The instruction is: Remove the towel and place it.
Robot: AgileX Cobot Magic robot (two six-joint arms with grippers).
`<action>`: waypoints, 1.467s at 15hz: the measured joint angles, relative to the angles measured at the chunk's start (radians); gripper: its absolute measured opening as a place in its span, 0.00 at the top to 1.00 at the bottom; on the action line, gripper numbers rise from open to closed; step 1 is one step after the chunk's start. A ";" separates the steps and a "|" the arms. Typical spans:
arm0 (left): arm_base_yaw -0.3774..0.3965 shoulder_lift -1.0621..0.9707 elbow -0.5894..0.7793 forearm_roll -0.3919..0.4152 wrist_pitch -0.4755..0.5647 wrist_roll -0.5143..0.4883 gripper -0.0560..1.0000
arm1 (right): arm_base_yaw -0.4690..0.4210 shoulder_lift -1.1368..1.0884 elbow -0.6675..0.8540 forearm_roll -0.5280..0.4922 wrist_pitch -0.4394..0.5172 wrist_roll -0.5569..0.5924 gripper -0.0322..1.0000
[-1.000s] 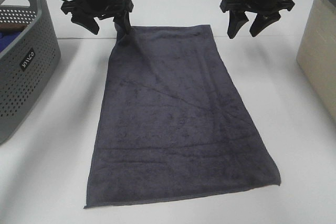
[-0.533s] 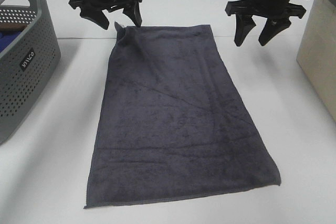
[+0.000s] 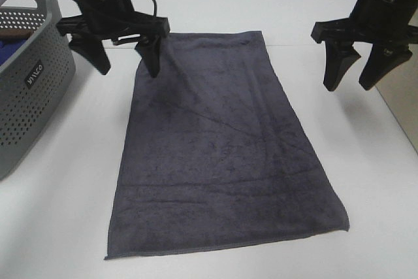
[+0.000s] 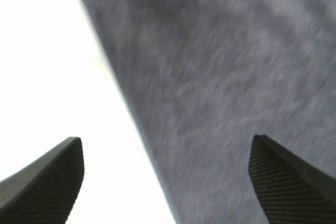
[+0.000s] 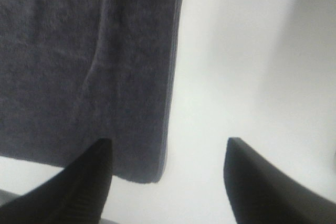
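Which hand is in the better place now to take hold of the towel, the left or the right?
Probably the left. The left hand is open and straddles the long edge of the towel near its far corner. The right hand is also open, but it hangs over the bare table, clear of the cloth.

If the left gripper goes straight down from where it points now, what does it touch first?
Probably the towel's left edge: the open left gripper straddles it, one finger over the cloth, the other over the bare table. Height is unclear.

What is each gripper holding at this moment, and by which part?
Nothing is held. The left gripper and the right gripper are both open, and the towel lies flat on the table.
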 joint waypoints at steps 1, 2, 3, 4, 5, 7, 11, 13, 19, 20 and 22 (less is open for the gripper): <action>-0.009 -0.056 0.102 0.016 0.002 -0.012 0.19 | 0.000 -0.013 0.052 0.014 0.000 0.000 0.38; -0.014 -0.104 0.201 0.021 0.000 -0.027 0.19 | 0.000 -0.019 0.102 0.024 0.000 -0.001 0.38; -0.016 -0.144 0.302 0.019 -0.021 -0.041 0.19 | 0.000 -0.019 0.146 0.031 -0.001 -0.001 0.38; -0.021 -0.169 0.382 0.005 -0.058 -0.053 0.19 | 0.006 -0.019 0.190 0.031 -0.015 -0.001 0.38; -0.027 -0.183 0.460 -0.008 -0.096 -0.058 0.19 | 0.018 -0.019 0.237 0.028 -0.044 -0.003 0.38; -0.058 -0.191 0.563 -0.033 -0.180 -0.059 0.19 | 0.068 -0.019 0.318 0.029 -0.115 -0.006 0.38; -0.111 -0.165 0.648 -0.062 -0.305 -0.059 0.19 | 0.181 -0.019 0.426 0.035 -0.312 -0.007 0.38; -0.117 -0.130 0.652 -0.063 -0.326 -0.059 0.19 | 0.194 -0.017 0.452 0.037 -0.393 -0.007 0.38; -0.121 -0.070 0.652 -0.100 -0.362 -0.059 0.19 | 0.194 0.080 0.464 0.010 -0.477 -0.007 0.38; -0.131 -0.065 0.652 -0.101 -0.366 -0.059 0.19 | 0.194 0.090 0.464 0.000 -0.478 -0.007 0.38; -0.144 -0.053 0.652 -0.106 -0.365 -0.059 0.19 | 0.194 0.103 0.458 -0.014 -0.473 -0.004 0.38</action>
